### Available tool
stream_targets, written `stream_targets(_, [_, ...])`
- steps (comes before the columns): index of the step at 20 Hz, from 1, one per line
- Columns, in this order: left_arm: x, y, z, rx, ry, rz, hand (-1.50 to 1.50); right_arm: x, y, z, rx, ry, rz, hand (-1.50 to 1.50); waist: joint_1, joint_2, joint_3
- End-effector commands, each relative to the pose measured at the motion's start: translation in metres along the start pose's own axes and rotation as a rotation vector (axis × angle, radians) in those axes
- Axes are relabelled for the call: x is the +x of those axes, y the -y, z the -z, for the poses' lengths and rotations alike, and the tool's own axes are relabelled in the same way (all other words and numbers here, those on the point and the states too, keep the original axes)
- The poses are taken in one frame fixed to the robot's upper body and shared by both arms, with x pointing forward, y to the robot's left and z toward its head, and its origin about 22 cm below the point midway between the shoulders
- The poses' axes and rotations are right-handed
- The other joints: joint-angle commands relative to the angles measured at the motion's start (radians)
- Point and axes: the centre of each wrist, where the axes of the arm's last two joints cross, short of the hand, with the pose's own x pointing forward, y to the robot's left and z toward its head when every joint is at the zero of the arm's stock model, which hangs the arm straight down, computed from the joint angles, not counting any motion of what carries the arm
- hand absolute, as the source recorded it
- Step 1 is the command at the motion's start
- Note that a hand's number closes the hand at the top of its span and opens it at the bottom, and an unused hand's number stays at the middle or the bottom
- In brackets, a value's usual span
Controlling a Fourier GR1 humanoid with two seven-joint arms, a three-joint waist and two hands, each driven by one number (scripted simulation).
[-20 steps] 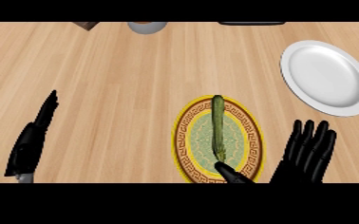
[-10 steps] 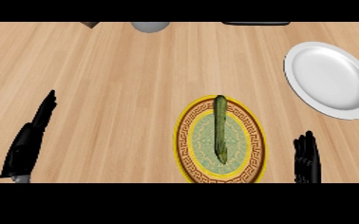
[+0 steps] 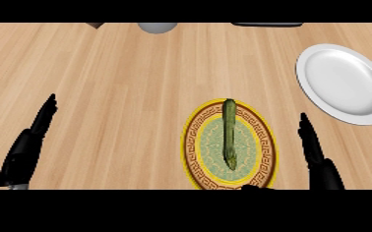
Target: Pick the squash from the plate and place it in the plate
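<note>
The squash lay lengthwise on the patterned plate, untouched; the right hand stood just beside that plate, fingers straight and together, holding nothing; the left hand rested open at the left edge; being long and thin, the squash might roll from a grasp off its middle, short of the white plate.

Counter: we record light wood with fine lengthwise grain and a smooth, matt finish. White plate: we list it as plain and smooth like glazed ceramic, with a soft sheen along the rim; patterned plate: yellow-rimmed with a brown key-pattern band and a pale green speckled centre, smooth-looking, carrying a squash with dull, dark green, slightly mottled skin. Left hand and right hand: we note matt black, like plastic.
</note>
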Motion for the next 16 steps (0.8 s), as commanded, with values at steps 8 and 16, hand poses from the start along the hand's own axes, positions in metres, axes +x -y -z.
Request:
stream_targets(8, [-0.008, 0.018, -0.018, -0.007, -0.005, 0.001, 0.00, 0.012, -0.029, 0.053, 0.224, -0.162, -0.263, -1.50, -0.008, -0.002, 0.003])
stream_targets(16, [-0.005, -0.016, -0.002, 0.002, -0.021, 0.001, 0.00, -0.010, -0.057, 0.068, 0.305, -0.172, -0.273, -1.50, -0.014, -0.003, 0.003])
